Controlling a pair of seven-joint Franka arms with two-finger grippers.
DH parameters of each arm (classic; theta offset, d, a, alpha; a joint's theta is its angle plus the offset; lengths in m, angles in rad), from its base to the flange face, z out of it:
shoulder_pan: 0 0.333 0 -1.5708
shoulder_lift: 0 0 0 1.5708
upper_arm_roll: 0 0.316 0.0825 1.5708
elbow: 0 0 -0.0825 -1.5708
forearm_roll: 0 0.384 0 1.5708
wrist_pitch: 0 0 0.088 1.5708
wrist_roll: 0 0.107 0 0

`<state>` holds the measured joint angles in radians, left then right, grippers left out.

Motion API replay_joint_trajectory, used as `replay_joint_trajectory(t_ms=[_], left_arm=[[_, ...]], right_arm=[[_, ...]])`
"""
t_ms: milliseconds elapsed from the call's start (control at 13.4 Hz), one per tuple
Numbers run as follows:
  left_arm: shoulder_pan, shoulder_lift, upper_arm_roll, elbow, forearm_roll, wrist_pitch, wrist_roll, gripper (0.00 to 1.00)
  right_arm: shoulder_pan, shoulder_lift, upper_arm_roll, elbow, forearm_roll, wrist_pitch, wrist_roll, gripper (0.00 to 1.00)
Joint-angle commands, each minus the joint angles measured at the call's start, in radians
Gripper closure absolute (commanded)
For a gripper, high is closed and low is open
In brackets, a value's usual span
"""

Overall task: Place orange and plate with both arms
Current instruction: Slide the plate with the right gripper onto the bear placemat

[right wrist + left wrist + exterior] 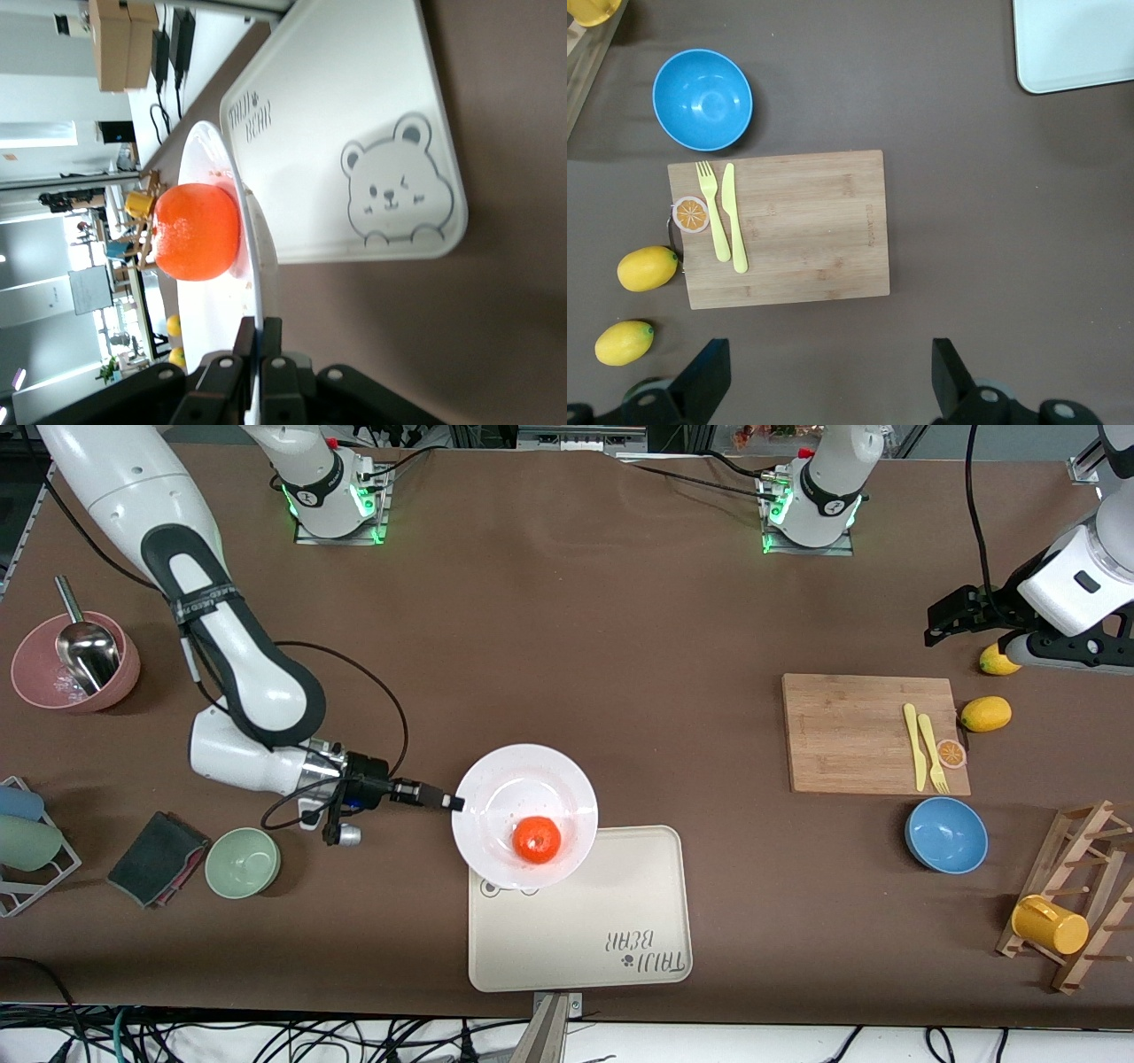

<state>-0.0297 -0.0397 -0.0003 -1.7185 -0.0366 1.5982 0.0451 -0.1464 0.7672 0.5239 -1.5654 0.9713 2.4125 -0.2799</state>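
The white plate is held up by its rim, over the corner of the beige bear tray nearest the right arm. The orange rests in the plate's hollow. My right gripper is shut on the rim at the side toward the right arm's end. In the right wrist view its fingers pinch the rim at the right gripper, with the plate edge-on, the orange on it and the tray below. My left gripper waits open, high over the table by the lemons; the left gripper has nothing between its fingers.
A wooden board carries a yellow knife, a fork and an orange slice. Two lemons lie beside it; a blue bowl sits nearer the camera. A cup rack, green bowl, dark cloth and pink bowl stand at the table's ends.
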Motion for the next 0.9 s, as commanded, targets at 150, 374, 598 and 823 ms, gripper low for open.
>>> replay_joint_trajectory(t_ms=[150, 374, 598, 823], left_arm=[[-0.007, 0.015, -0.003, 0.036, 0.017, -0.026, 0.004, 0.00], [-0.007, 0.015, -0.003, 0.034, 0.017, -0.026, 0.005, 0.00], [-0.007, 0.015, -0.003, 0.036, 0.018, -0.026, 0.004, 0.00], [-0.007, 0.015, -0.003, 0.036, 0.018, -0.026, 0.005, 0.00]], right_arm=[[0.007, 0.178, 0.013, 0.211, 0.018, 0.026, -0.005, 1.00], [0.036, 0.245, 0.013, 0.287, 0.014, 0.030, -0.007, 1.00], [0.067, 0.279, 0.011, 0.314, 0.014, 0.083, -0.007, 1.00], [0.091, 0.325, 0.013, 0.364, 0.013, 0.103, -0.007, 1.00]])
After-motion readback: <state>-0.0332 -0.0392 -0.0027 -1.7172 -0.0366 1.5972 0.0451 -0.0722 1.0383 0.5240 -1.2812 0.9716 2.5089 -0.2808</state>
